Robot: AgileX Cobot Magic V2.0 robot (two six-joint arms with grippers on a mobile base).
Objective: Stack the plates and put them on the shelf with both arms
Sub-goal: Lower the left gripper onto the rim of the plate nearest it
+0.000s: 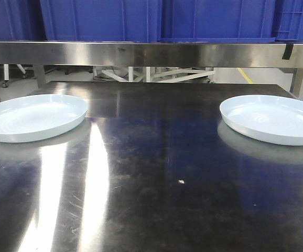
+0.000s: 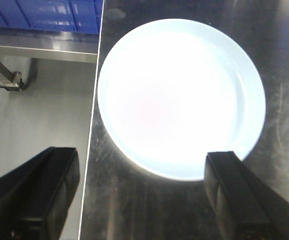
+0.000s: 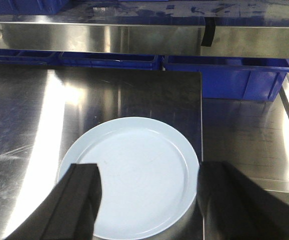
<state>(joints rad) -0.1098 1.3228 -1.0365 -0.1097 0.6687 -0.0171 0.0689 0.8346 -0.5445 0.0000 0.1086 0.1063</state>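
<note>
The left plate (image 1: pixel 33 116), a glossy pale bluish-white round shallow dish with a low upturned rim, lies flat near the left edge of the dark reflective steel tabletop (image 1: pixel 157 157). The right plate (image 1: pixel 272 118), its twin, lies flat near the right edge, well apart from the first. Neither is stacked yet. Being round, they give you no long axis to line up with, so only the rim matters.

Your left gripper (image 2: pixel 142 162) is spread wide and holds nothing. Its plate lies ahead of it and a little toward the table's middle. One finger (image 2: pixel 229 195) overlaps the near rim in the wrist view, while the other hangs past the table edge over the grey floor (image 2: pixel 34 100).

Your right gripper (image 3: pixel 147 172) is also spread wide and empty. Its left finger overlaps the near part of its plate and the right one is just outside the rim, so I judge this arm the better placed. Neither gripper touches a plate.

Each plate is nearer its own side's arm, so one must cross the table. Beyond the table runs the long brushed-steel front rail of the shelf (image 1: pixel 141 52), with big blue plastic crates (image 1: pixel 157 18) above it.
</note>
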